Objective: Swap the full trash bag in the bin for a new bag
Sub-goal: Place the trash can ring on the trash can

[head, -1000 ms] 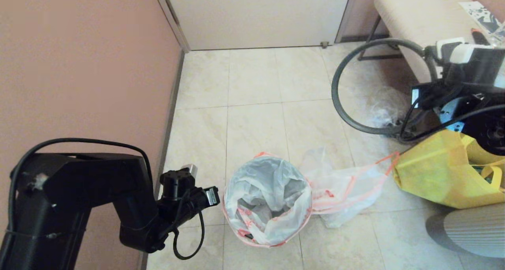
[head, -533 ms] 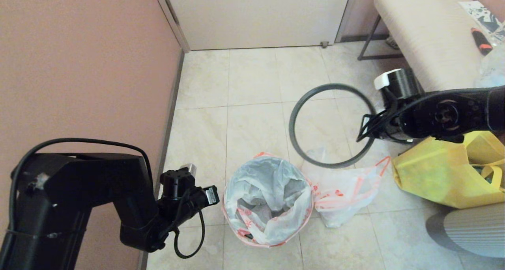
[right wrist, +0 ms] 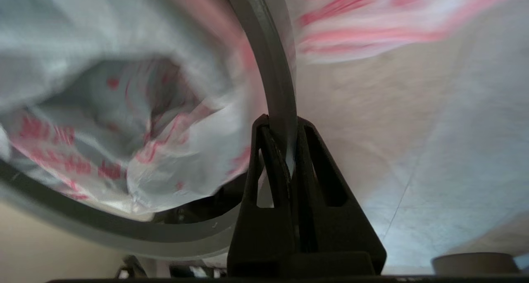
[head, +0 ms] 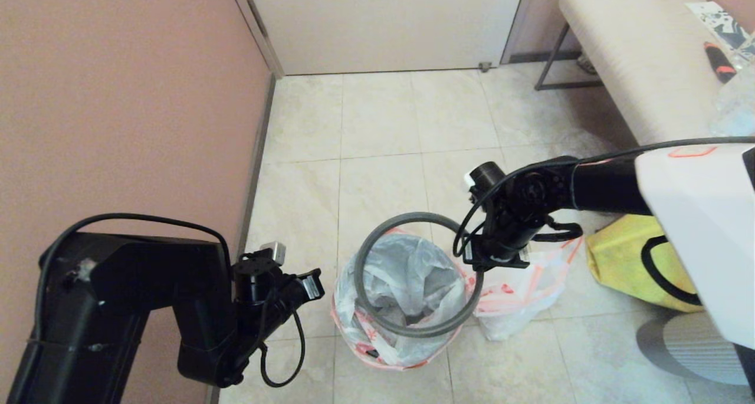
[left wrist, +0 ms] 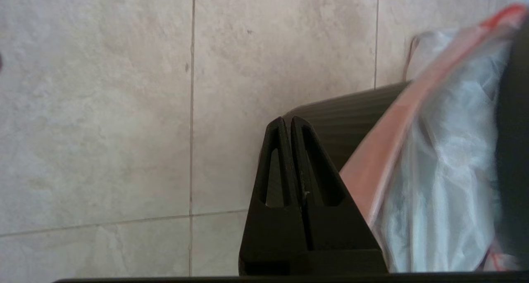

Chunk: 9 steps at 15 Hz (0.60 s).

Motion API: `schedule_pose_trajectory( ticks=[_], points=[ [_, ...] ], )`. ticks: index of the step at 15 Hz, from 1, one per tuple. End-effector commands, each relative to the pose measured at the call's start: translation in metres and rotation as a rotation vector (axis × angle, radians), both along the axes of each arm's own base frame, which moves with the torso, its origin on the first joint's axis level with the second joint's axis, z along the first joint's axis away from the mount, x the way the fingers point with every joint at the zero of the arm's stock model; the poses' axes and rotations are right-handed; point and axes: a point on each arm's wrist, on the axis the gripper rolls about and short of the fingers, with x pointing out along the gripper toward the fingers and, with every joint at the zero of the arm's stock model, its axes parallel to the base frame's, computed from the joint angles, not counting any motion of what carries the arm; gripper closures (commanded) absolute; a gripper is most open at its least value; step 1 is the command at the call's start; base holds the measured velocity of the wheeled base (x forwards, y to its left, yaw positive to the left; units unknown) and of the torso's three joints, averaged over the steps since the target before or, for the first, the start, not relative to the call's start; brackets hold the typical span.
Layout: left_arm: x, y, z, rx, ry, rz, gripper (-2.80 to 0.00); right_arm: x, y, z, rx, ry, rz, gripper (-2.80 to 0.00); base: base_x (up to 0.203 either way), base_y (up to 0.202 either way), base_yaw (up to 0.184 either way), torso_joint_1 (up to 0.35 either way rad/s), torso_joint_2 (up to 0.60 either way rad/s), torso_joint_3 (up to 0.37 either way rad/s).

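Small round black plastic bin [head: 377,348] stands on the tiled floor [head: 377,127], lined with the thin translucent white new bag [head: 407,274]; thin grey ring [head: 377,233] hangs just above its mouth, clenched by the right gripper [head: 479,266]; lumpy white full trash bag [head: 519,292] lies just beside the bin; left gripper [left wrist: 288,124] clenched empty, near the bin's other side; yellow tote [head: 619,262] beyond.

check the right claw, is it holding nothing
No, the right claw is shut on the grey ring.
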Motion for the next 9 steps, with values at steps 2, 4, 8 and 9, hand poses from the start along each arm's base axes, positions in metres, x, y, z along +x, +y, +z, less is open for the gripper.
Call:
schedule_pose_trajectory(
  ticks=[2,4,8,9],
  points=[
    [0.0,0.0,-0.003,-0.002,0.001,0.003,0.0,0.009,0.016,-0.045,-0.025,0.082,0.028,0.0,0.0,0.0,0.0,0.0,0.0,0.0],
    [0.0,0.0,-0.003,-0.002,0.002,0.003,0.0,0.015,0.018,-0.052,-0.014,0.059,0.025,0.0,0.0,0.0,0.0,0.0,0.0,0.0],
    [0.0,0.0,-0.004,0.001,0.005,0.001,0.0,0.011,0.025,-0.037,-0.062,-0.034,0.001,0.0,0.0,0.0,0.0,0.0,0.0,0.0],
    [0.0,0.0,-0.004,0.001,0.005,0.001,0.0,0.004,0.03,-0.026,-0.1,-0.086,-0.015,0.0,0.0,0.0,0.0,0.0,0.0,0.0]
  ],
)
